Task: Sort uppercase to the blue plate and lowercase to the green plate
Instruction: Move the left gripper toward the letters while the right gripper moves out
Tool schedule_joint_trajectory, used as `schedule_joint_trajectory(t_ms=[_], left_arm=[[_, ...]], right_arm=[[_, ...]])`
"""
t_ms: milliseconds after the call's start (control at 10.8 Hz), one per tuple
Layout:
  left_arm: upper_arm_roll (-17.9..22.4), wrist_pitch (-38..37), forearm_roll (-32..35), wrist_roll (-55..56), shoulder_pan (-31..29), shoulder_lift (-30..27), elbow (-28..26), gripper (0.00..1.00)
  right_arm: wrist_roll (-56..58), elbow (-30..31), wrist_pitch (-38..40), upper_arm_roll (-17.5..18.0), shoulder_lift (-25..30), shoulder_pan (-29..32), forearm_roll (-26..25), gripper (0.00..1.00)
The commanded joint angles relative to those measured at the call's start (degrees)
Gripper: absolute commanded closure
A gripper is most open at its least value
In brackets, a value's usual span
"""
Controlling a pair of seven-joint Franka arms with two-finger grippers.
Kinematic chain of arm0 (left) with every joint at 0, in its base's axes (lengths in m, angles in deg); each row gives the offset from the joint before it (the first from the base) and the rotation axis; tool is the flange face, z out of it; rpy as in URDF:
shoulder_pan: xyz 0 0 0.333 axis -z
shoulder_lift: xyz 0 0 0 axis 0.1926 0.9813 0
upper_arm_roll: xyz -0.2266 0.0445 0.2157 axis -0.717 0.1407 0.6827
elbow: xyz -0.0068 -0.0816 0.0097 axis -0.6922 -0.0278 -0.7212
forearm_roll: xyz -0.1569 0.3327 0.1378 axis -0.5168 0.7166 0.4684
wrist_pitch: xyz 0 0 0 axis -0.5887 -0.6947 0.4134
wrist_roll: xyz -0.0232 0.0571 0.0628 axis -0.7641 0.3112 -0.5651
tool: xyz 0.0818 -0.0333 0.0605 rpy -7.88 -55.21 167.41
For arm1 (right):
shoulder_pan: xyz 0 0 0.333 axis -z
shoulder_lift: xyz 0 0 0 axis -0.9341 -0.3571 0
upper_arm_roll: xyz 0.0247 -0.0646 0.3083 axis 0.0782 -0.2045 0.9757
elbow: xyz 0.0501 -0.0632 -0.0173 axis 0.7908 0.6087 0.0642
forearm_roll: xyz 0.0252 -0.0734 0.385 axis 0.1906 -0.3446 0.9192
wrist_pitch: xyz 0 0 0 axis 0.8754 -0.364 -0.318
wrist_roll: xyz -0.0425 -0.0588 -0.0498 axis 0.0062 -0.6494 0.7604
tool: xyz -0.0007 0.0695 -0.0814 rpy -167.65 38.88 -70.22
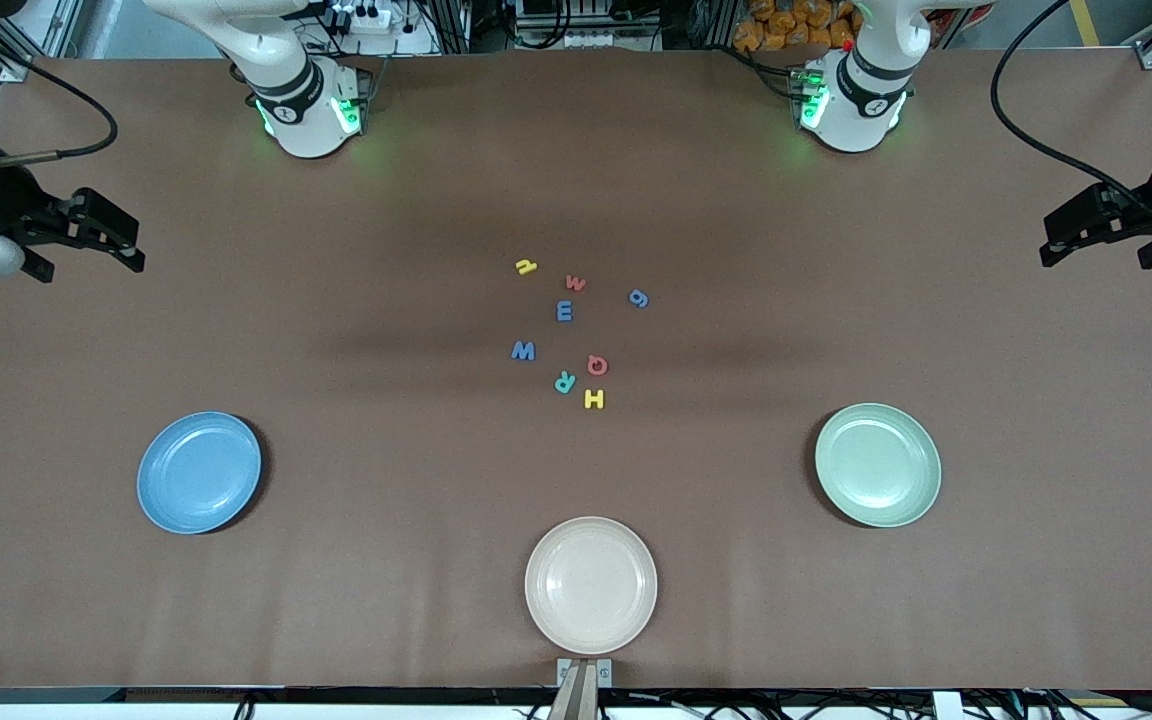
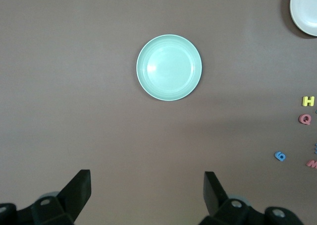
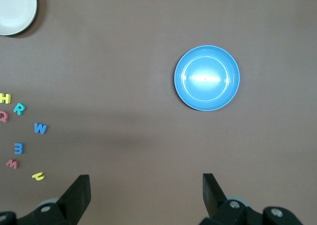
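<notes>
Eight tiny letters lie mid-table: yellow h (image 1: 526, 266), red w (image 1: 576, 283), blue g (image 1: 639, 298), blue E (image 1: 564, 311), blue W (image 1: 523, 350), red Q (image 1: 597, 365), teal R (image 1: 564, 381), yellow H (image 1: 594, 399). The blue plate (image 1: 199, 472) lies toward the right arm's end, the green plate (image 1: 878, 464) toward the left arm's end; both are bare. My right gripper (image 1: 96, 235) is open and empty, held high over its table end. My left gripper (image 1: 1086, 228) is open and empty, high over the other end. Both arms wait.
A beige plate (image 1: 591, 584) lies near the table's front edge, nearer the camera than the letters. Cables trail across the table's corners by the arm bases.
</notes>
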Motion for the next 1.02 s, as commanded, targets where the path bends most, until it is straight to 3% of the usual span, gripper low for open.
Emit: schedule_joint_trajectory(t_ms=[0,277,555,925], left_arm=[[0.0,0.47,-0.56,0.36,-0.04,-0.93,-1.17,0.0],[0.0,0.3,-0.56,1.06,0.49,0.2,-2.04,0.0],[-0.79,1.96,-0.82,5.25,3.29,0.74,-6.86,0.0],[-11.04,10.99,-1.26,25.27,3.66,0.56,-17.57,0.0]], right_arm=[[0.55,-0.69,0.27,0.6,-0.85,0.6,0.71,0.0],[0.38,-0.52,0.45,0.6,-0.86,0.59,0.71,0.0],[0.03,-0.25,0.8,0.6,-1.73,0.07,0.89,0.0],[-0.23,-0.17,0.89,0.6,-3.67,-0.11,1.5,0.0]])
